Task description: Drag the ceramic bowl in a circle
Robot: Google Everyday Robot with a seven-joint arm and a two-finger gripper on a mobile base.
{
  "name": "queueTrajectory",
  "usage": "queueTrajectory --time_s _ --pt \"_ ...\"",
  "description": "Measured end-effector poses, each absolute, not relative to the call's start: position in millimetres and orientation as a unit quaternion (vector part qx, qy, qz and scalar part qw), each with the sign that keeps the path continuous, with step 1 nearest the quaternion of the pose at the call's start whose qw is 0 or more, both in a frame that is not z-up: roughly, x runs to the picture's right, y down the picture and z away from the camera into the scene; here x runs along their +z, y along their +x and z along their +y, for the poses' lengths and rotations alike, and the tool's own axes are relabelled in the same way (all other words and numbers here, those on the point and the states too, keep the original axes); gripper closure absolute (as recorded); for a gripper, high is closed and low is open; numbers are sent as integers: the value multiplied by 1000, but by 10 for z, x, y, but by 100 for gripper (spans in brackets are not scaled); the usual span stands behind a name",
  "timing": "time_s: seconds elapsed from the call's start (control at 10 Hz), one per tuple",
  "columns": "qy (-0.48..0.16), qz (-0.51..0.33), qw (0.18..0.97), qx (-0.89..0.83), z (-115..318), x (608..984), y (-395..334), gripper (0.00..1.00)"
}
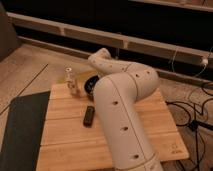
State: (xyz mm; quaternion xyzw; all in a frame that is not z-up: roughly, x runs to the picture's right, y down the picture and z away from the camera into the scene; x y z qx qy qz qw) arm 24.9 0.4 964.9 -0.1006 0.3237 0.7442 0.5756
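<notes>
The ceramic bowl is a dark round shape on the wooden table, near its back edge. Only the bowl's left part shows; the rest is hidden behind my white arm. The arm bends over from the front right and comes down at the bowl. My gripper is at the bowl's right side, mostly covered by the arm.
A small pale bottle stands just left of the bowl. A flat black bar lies in front of the bowl. A dark mat borders the table's left side. Cables lie on the floor to the right.
</notes>
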Motion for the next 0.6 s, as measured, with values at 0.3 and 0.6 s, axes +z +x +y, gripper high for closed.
queueTrajectory --time_s 0.3,0.6 --pt "-99 348 574 734 249 9496 365 76" --pt "-112 335 565 746 315 9500 363 46"
